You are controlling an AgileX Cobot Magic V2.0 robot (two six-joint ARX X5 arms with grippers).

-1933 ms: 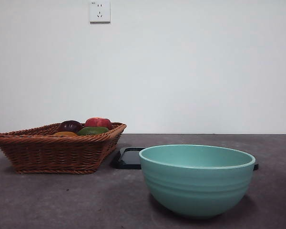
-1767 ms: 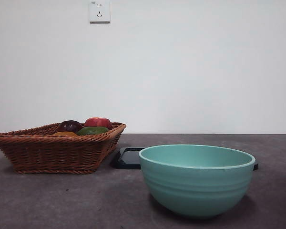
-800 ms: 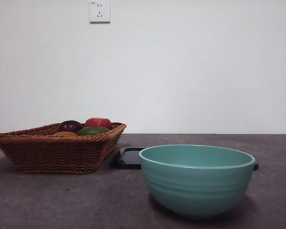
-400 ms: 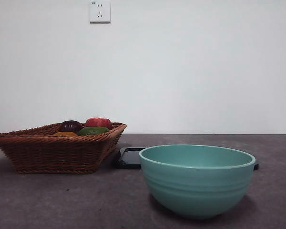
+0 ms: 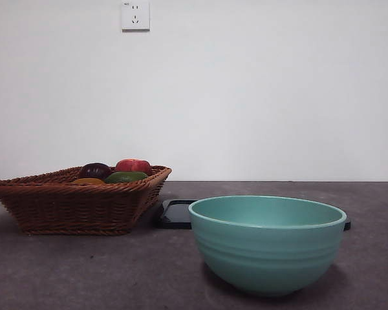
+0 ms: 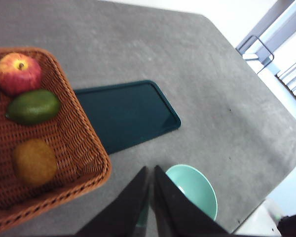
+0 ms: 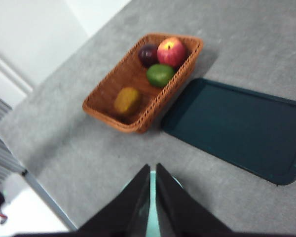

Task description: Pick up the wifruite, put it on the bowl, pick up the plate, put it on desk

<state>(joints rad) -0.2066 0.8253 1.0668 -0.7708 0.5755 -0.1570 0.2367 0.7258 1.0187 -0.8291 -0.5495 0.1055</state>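
Both my arms hang high over the counter [image 5: 84,271], neither showing in the front view. My left gripper [image 6: 151,173] has its jaws clenched, only a thin slit between them, nothing held. My right gripper [image 7: 152,170] is the same: jaws pressed nearly together, empty.

The wifruite [image 6: 34,162] lies in the wicker basket [image 6: 84,143], dull orange-brown, apart from the other fruit. In the front view only a sliver of it [image 5: 87,182] peeks over the basket rim, at about 9 o'clock from the green fruit [image 5: 125,176]. The red apple [image 5: 133,166] and the dark purple fruit [image 5: 94,170] sit behind; in the left wrist view the purple one is cut off at the frame edge.

The bowl [image 5: 267,244] stands near the front camera, at roughly 4 o'clock from the basket, empty as far as its inside shows. In both wrist views my jaws cover much of it; the right wrist view leaves only a teal strip.

The dark green tray [image 6: 126,114] lies flat on the counter just beside the basket; from the front the bowl hides most of it. The right wrist view is slightly blurred.
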